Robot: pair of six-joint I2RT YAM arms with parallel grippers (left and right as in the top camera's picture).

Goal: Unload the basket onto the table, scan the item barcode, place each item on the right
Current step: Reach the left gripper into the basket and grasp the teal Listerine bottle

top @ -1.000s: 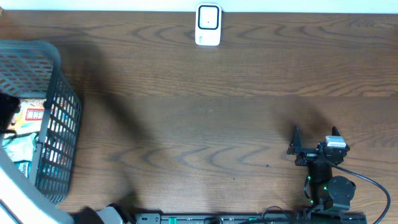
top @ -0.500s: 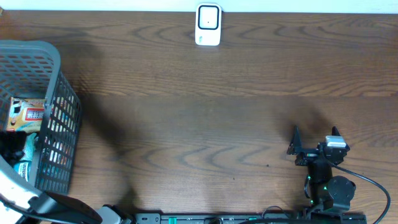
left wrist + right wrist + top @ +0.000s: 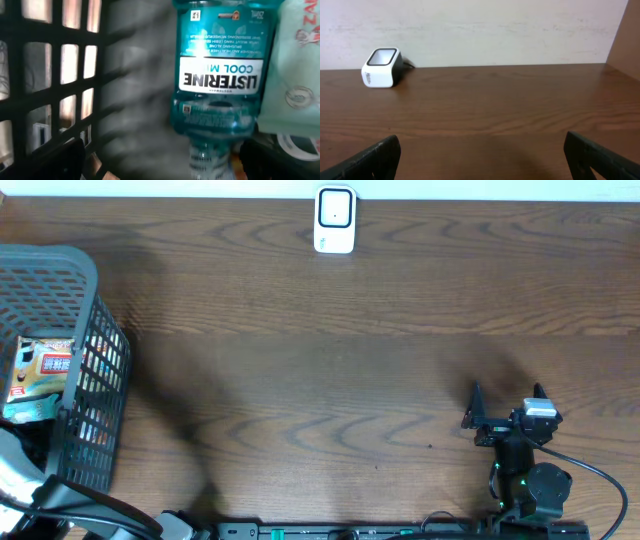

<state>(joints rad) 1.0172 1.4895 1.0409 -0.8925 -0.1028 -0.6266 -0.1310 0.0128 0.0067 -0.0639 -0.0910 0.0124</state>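
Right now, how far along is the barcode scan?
Done: nothing; no item is out of the basket. In hand: left hand open, inside the basket, facing the Listerine bottle, not gripping; right hand open over the table. Left: grasp an item, lift it out, show its barcode to the white scanner at the far edge.

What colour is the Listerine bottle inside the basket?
The Listerine bottle is teal, with a white label band; the left wrist view shows it best.
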